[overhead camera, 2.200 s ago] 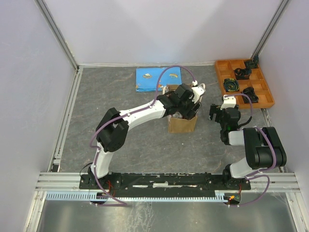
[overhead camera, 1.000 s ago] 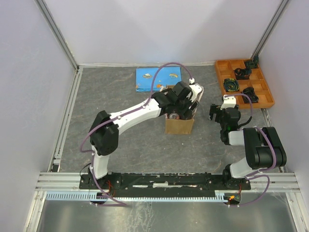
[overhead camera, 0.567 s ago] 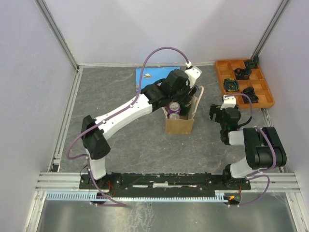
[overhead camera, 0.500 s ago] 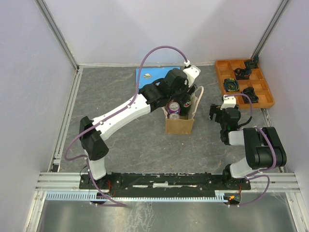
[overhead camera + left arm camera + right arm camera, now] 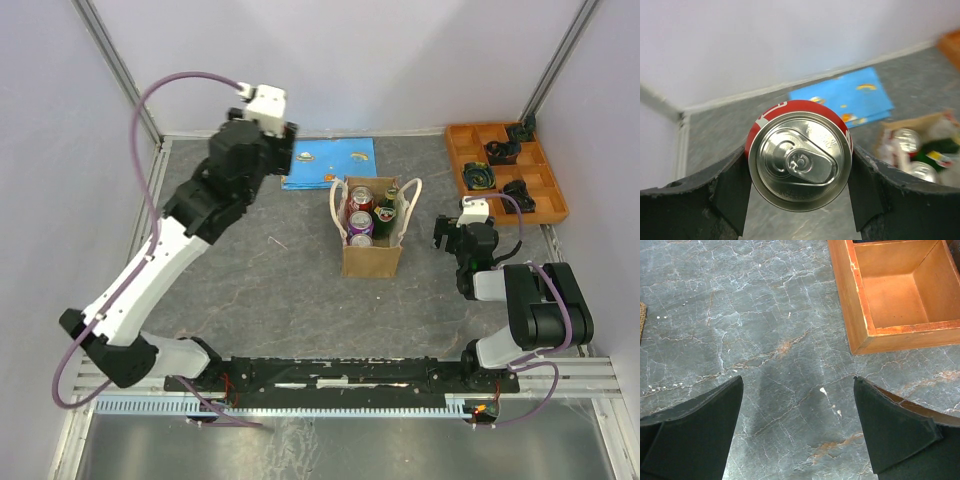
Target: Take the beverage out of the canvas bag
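Left gripper, at the upper left of the top view, is clamped on a red beverage can. Canvas bag stands mid-frame, well apart to its right, holding other cans. Right gripper rests with its fingers apart.

My left pincer has risen out of the bag and swung far left, now clamped on a red can. Bag mouth uncovered; remaining cans exposed.

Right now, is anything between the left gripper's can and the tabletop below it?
Nothing visible. The left gripper holds the red can above bare table, beside the blue mat, clear of the canvas bag.
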